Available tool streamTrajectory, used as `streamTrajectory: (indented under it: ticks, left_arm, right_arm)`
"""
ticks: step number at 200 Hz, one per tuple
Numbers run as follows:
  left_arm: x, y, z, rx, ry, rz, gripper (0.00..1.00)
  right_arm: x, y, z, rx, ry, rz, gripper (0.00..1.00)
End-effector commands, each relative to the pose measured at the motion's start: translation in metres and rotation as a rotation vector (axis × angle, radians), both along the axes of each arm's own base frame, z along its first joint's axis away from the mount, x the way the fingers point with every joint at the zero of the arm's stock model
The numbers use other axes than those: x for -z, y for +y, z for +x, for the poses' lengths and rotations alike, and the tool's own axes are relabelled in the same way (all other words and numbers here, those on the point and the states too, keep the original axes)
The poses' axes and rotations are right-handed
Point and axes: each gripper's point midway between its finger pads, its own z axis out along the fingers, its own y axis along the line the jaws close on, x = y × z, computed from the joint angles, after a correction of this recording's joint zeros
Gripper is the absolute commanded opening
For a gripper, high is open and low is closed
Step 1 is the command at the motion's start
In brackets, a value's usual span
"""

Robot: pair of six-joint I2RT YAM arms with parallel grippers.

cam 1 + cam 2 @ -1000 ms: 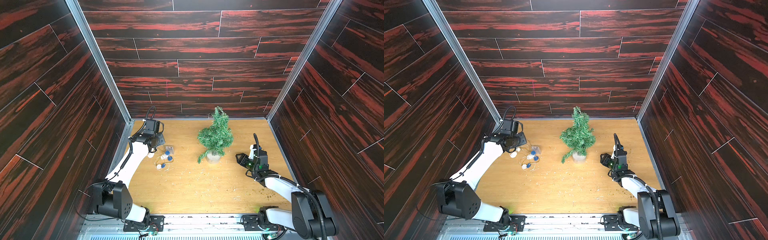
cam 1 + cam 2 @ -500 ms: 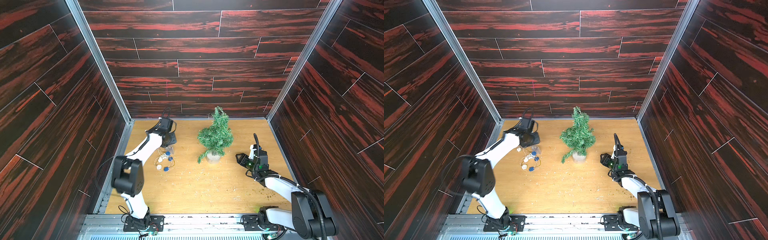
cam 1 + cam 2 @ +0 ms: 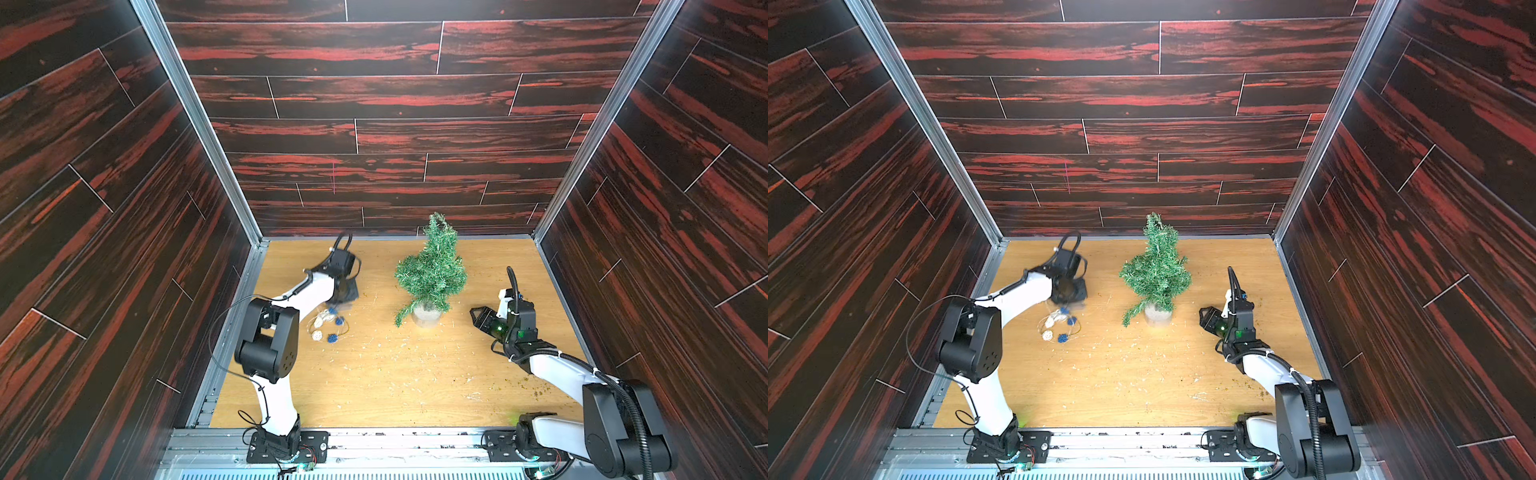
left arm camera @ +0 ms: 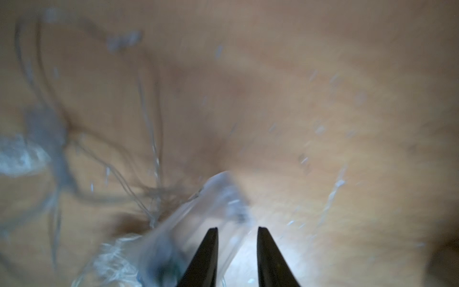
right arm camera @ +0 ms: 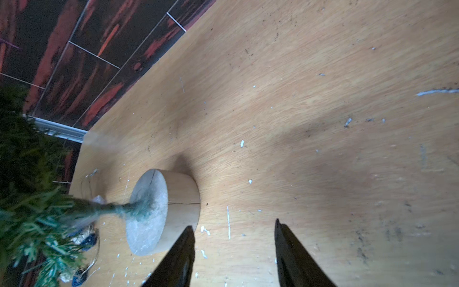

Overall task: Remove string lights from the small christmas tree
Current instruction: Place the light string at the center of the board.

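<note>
Here's the small christmas tree, upright in its round pot on the wooden tabletop, and the string lights are off it! In both top views they lie in a loose tangle of pale wire with white and blue balls, flat on the wood. They are well apart from the tree, on the left arm's side of it. The left gripper hangs nose-down over the edge of that tangle, clear of the tree's branches. In its wrist view the black fingers stand a narrow gap apart, and the clear battery box runs into and under that gap. The picture is badly smeared, though, so I cannot tell whether they are pinching the box. On the opposite side of the tree, the right gripper sits low, near the pot, and points at it. Its fingers are spread wide with only bare wood between them. White flecks dot the tabletop around the tree.
</note>
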Motion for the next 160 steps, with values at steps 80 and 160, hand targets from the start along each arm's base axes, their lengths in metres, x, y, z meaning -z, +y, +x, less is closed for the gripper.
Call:
streamTrajectory:
  ticks: [80,160]
  left_arm:
    - [-0.092,0.019,-0.030,-0.029,-0.282,-0.024,0.50]
    - [-0.116,0.042,-0.031,0.012,-0.458,0.121,1.00]
  right_arm:
    - [-0.007,-0.008,0.004,0.031,-0.024,-0.025,0.55]
    - [-0.023,-0.042,-0.006,0.192,-0.090,-0.118,0.80]
